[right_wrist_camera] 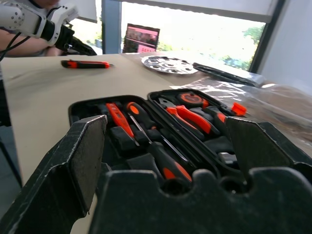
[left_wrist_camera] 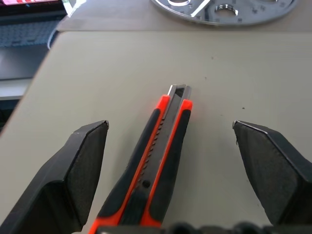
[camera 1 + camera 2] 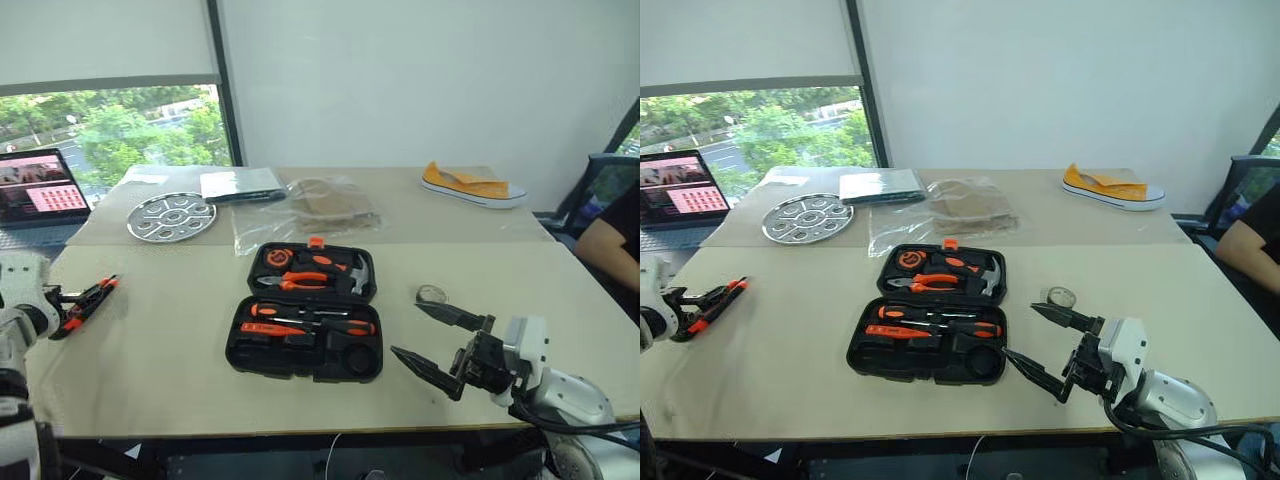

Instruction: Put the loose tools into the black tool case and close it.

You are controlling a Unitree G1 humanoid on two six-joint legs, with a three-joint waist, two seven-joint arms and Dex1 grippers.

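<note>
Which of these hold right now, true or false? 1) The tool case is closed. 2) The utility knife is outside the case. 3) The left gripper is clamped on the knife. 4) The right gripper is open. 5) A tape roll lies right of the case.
1) False: the black tool case lies open, with tools in its recesses.
2) True: the utility knife lies on the table, far left of the case.
3) False: the left gripper is open, its fingers apart on either side of the knife.
4) True: the right gripper is open, holding nothing.
5) True: the tape roll lies just right of the case.
</note>
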